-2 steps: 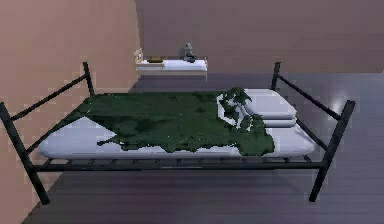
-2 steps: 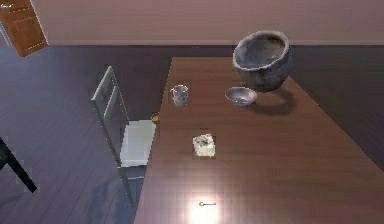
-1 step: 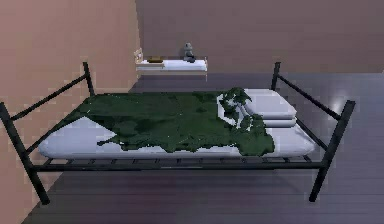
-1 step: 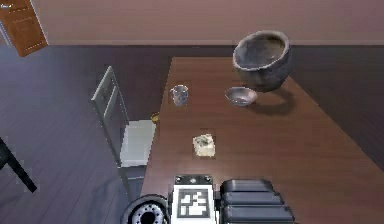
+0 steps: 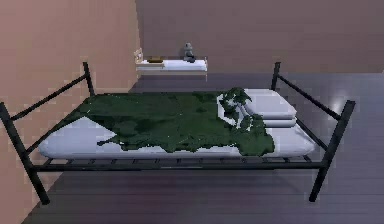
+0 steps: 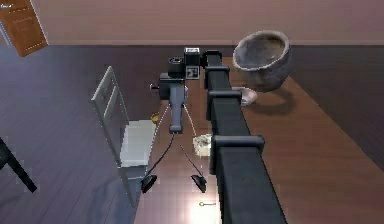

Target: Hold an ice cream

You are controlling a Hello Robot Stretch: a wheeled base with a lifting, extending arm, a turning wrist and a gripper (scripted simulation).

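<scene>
SIMULATED HOUSE: A white chair point(image 6: 108, 95) stands at the arm side view's left, and it looks like the main hazard: a hasty move could snag the thin fingers on its seat, or knock away a small tan blob point(image 6: 157, 117) at the seat's edge. The blob may be the ice cream but is too small to name. It lies just left of the gripper's body. The gripper point(image 6: 172, 182) shows against seat and floor, and it plainly holds nothing. Rightward, the arm point(image 6: 232, 140) runs past a large grey bowl point(image 6: 262, 58).
</scene>
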